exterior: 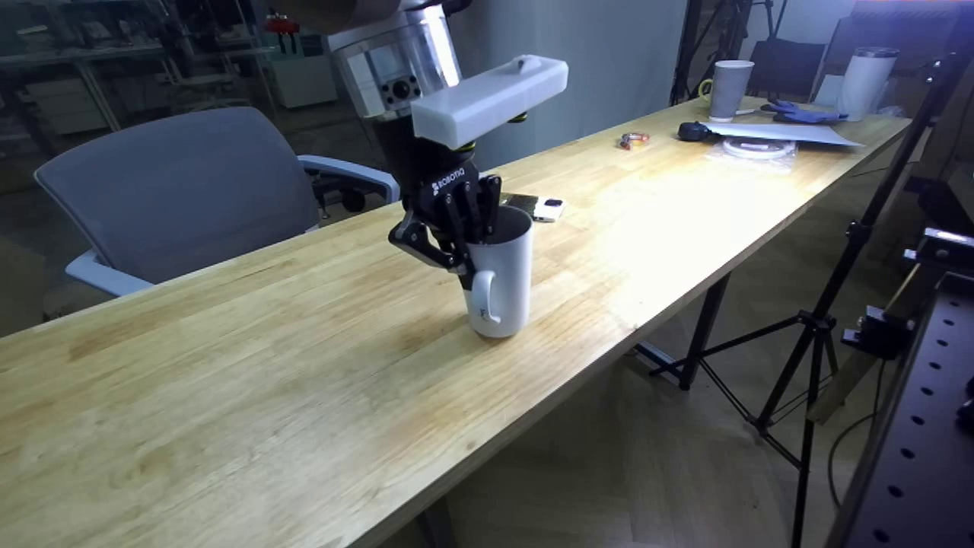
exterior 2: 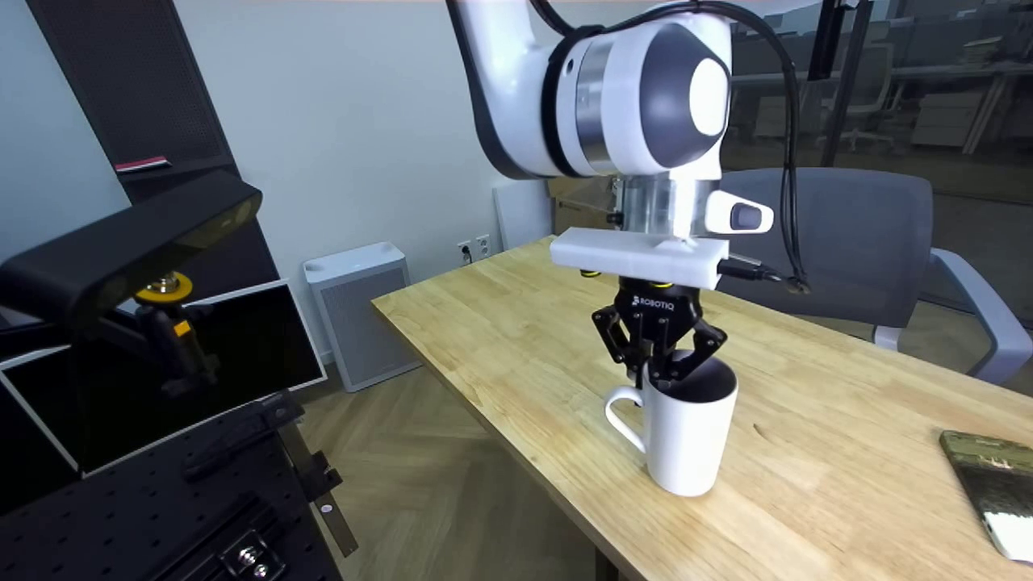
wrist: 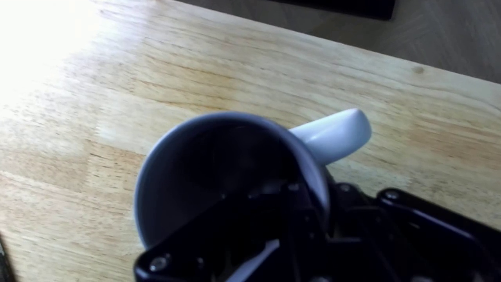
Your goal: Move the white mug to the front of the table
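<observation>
Here the nearly closed hand (exterior 2: 649, 376) grips the white mug (exterior 2: 690, 448) at its rim; below the hand, the light-wood surface (exterior 2: 500, 323); behind the hand, a grey chair (exterior 2: 839, 250).

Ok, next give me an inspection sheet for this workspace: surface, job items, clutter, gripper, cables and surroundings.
Surface: light-wood table, plank seams showing, bright glare on part of it.
Job items: white mug, roughly upright, handle to one side; base contact unclear.
Clutter: flat dark-and-white item, pale cup with a yellow handle, white tumbler, bagged white coil.
Gripper: Robotiq gripper apparently clamped on the mug's wall, one finger inside, one outside.
Cables: black cable looping beside the arm.
Surroundings: gray chair and black tripod beside the table.
</observation>
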`<action>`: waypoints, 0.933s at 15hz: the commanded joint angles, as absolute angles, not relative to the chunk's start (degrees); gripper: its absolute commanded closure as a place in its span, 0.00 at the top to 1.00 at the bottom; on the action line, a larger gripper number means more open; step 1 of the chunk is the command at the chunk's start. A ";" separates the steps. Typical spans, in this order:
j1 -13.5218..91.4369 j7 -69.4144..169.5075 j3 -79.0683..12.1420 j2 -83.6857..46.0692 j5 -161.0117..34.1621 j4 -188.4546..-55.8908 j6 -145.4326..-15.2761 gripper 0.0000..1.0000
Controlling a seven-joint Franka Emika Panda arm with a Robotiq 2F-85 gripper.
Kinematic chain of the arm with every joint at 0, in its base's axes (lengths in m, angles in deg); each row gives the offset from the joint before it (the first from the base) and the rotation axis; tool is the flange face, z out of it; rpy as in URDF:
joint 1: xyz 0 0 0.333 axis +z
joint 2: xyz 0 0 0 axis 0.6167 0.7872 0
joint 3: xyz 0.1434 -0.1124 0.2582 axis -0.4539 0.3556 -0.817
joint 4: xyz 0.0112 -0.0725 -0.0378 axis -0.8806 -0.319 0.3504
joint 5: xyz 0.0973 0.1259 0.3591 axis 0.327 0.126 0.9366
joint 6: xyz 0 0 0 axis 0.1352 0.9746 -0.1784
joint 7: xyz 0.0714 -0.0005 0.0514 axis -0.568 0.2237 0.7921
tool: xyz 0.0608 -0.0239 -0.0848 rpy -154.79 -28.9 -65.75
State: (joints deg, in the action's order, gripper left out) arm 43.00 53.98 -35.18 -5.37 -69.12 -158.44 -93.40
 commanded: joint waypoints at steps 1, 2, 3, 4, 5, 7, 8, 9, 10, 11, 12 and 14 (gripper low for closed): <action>43.12 51.23 -34.77 -7.19 -68.89 -160.19 -95.63 0.03; 43.17 51.00 -34.63 -7.16 -68.92 -160.35 -96.29 0.03; 43.41 50.58 -34.30 -7.18 -69.14 -160.54 -97.07 0.03; 43.48 50.40 -34.14 -7.13 -69.17 -160.65 -97.61 0.03; 43.41 50.43 -34.11 -7.07 -69.05 -160.74 -97.89 0.03; 43.25 50.52 -34.20 -7.03 -68.75 -160.92 -98.11 0.03; 43.03 50.76 -34.40 -6.95 -68.42 -160.91 -98.03 0.03; 42.89 50.93 -34.53 -6.90 -68.11 -160.90 -97.89 0.03; 42.72 51.10 -34.67 -6.87 -67.66 -160.90 -97.76 0.03; 42.52 51.34 -34.87 -6.84 -67.26 -160.92 -97.65 0.03; 42.56 51.27 -34.79 -6.81 -67.17 -160.96 -97.69 0.03; 42.70 51.01 -34.57 -6.65 -66.86 -161.03 -97.92 0.03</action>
